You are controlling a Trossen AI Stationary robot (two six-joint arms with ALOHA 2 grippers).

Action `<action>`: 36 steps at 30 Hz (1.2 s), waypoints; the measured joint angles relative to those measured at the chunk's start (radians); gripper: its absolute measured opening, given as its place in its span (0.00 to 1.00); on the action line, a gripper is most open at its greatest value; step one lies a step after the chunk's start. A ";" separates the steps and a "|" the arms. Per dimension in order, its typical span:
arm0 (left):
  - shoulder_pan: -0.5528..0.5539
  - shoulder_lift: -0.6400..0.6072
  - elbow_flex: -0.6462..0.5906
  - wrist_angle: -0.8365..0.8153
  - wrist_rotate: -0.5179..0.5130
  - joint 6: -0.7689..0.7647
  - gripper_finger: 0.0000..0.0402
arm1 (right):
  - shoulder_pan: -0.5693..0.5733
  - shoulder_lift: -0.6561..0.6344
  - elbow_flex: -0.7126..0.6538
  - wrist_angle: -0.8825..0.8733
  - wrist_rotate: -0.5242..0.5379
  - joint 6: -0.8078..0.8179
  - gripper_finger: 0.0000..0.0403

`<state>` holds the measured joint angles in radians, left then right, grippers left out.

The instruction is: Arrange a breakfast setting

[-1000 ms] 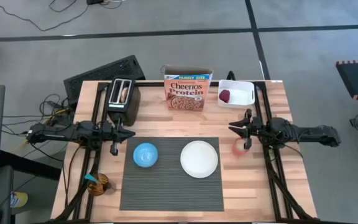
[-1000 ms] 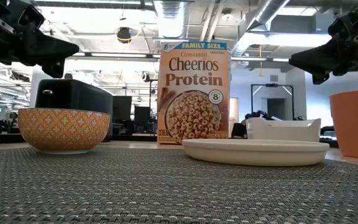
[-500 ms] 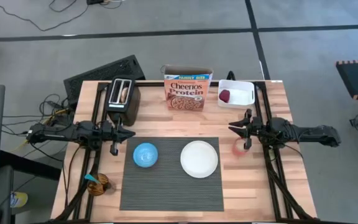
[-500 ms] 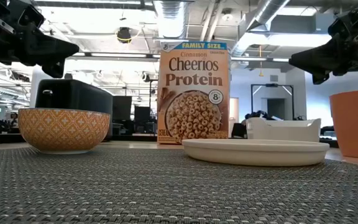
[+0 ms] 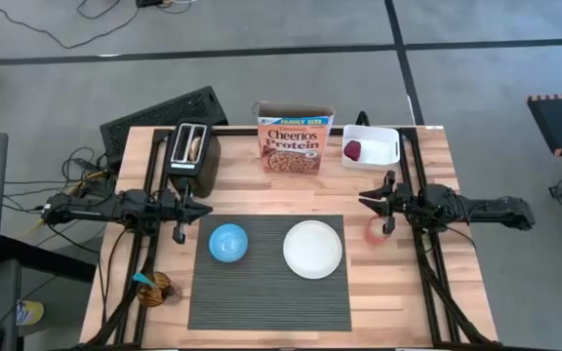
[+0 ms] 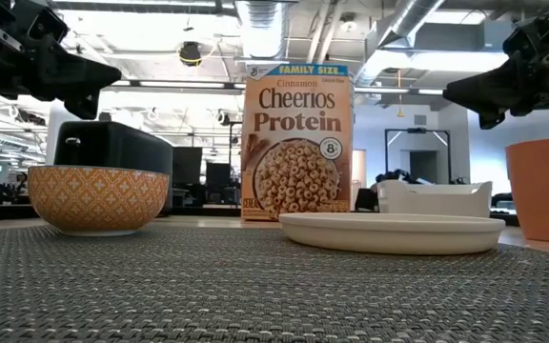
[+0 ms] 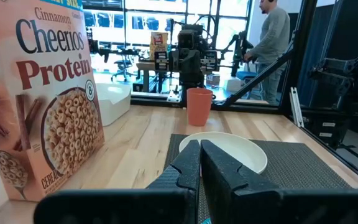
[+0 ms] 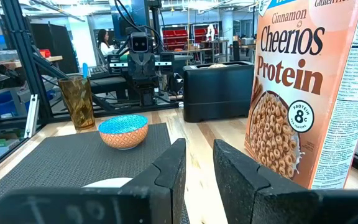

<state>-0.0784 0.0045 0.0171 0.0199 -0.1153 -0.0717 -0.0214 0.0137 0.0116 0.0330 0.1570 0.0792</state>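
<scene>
The dark grey ribbed placemat (image 5: 269,283) lies at the table's middle front. On it rest the small blue bowl (image 5: 228,242), to the left, and the round white plate (image 5: 312,248), to the right. The tan bagel (image 5: 196,146) sticks out of the black toaster's slot. The dark-red fruit (image 5: 353,150) lies in the white container (image 5: 383,146). The blue-handled spoon (image 5: 144,281) stands in an amber glass. My left gripper (image 5: 203,209) hovers shut, left of the bowl. My right gripper (image 5: 363,202) hovers open, right of the plate. Both are empty.
A Cheerios box (image 5: 295,138) stands at the far middle, between the toaster (image 5: 192,161) and the container. A pink cup (image 5: 375,230) stands on the table below my right gripper. The amber glass (image 5: 154,289) is at the front left. People show in the room beyond the table.
</scene>
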 joint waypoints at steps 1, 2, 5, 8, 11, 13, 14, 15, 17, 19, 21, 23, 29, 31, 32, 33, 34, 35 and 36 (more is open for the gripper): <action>0.000 0.000 0.000 0.000 0.000 -0.001 0.00 | 0.000 0.000 0.000 0.000 0.000 0.000 0.28; 0.000 0.000 0.000 0.000 0.000 -0.005 0.00 | 0.000 0.000 0.000 0.000 0.000 0.000 0.28; 0.000 0.000 0.000 0.000 0.000 -0.025 0.00 | 0.000 0.000 0.000 0.000 0.000 0.000 0.28; 0.000 0.000 0.000 0.012 -0.002 -0.047 0.00 | 0.000 0.000 0.000 0.000 0.000 0.000 0.28; 0.000 0.000 0.000 0.052 0.004 -0.085 0.00 | 0.000 0.000 0.000 0.000 0.000 0.000 0.28; 0.000 0.000 0.000 0.094 0.005 -0.122 0.00 | 0.000 0.000 0.000 0.000 0.000 0.000 0.28; 0.000 0.000 0.000 0.118 -0.004 -0.143 0.00 | 0.000 0.000 0.000 0.000 0.000 0.000 0.28; 0.000 0.000 0.000 0.142 -0.026 -0.166 0.00 | 0.000 0.000 0.000 0.000 0.000 0.000 0.28; 0.000 0.000 0.000 0.184 -0.093 -0.222 0.00 | 0.000 0.000 0.000 0.000 0.000 0.000 0.28; 0.000 0.001 0.000 0.231 -0.165 -0.275 0.00 | 0.000 0.000 0.000 0.000 0.000 0.000 0.28; 0.000 0.001 0.000 0.287 -0.248 -0.323 0.00 | 0.000 0.000 0.000 0.000 0.000 0.000 0.28; 0.000 0.008 0.000 0.349 -0.325 -0.367 0.00 | 0.000 0.000 0.000 0.000 0.000 0.000 0.28; 0.001 0.045 0.000 0.424 -0.423 -0.363 0.00 | 0.000 0.000 0.000 0.000 0.000 0.000 0.28; 0.001 0.068 0.012 0.418 -0.449 -0.387 0.00 | 0.000 0.000 0.000 0.000 0.000 0.000 0.28; 0.001 0.085 0.023 0.418 -0.463 -0.390 0.00 | 0.000 0.000 0.000 0.000 0.000 0.000 0.28; 0.001 0.103 0.036 0.418 -0.479 -0.385 0.00 | 0.000 0.000 0.000 0.000 0.000 0.000 0.28; 0.001 0.127 0.055 0.418 -0.498 -0.375 0.00 | 0.000 0.000 0.000 0.000 0.000 0.000 0.28; 0.001 0.153 0.080 0.419 -0.511 -0.352 0.00 | 0.000 0.000 0.000 0.000 0.000 0.000 0.28; 0.004 0.182 0.105 0.422 -0.519 -0.320 0.00 | 0.000 0.000 0.000 0.000 0.000 0.000 0.28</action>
<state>-0.0741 0.1870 0.1217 0.4419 -0.6341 -0.3915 -0.0214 0.0137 0.0116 0.0328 0.1572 0.0792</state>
